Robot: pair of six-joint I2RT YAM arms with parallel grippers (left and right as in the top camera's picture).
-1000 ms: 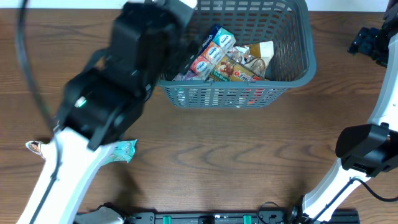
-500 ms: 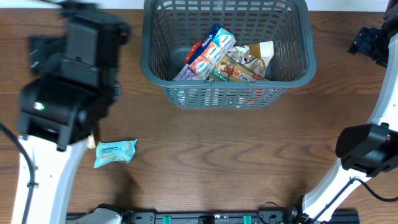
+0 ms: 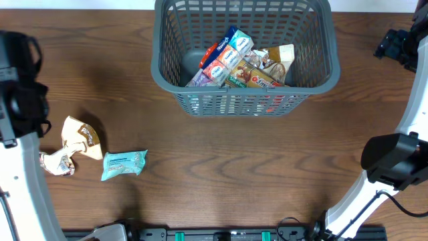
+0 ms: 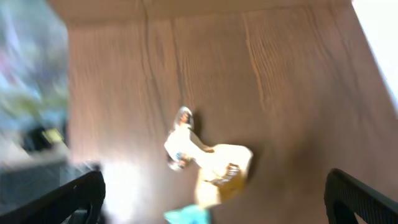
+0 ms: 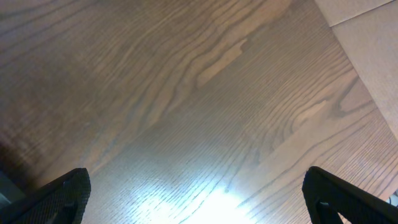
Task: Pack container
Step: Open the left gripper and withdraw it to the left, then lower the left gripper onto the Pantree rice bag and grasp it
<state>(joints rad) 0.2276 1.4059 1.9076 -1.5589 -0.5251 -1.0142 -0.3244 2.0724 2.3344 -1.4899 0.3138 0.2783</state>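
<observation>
Overhead | slotted grey plastic container (image 3: 234, 104) holds crinkled packets (image 3: 235, 63) | left end effector (image 4: 214, 202) wide | right end effector (image 5: 199, 199) wide

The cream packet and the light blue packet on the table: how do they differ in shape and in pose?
The cream packet is crumpled and twisted; the light blue packet lies flat and has a neat rectangular shape. The cream packet spreads wider; the light blue packet is more compact. Both lie on the table, outside the container, left of it.
</observation>
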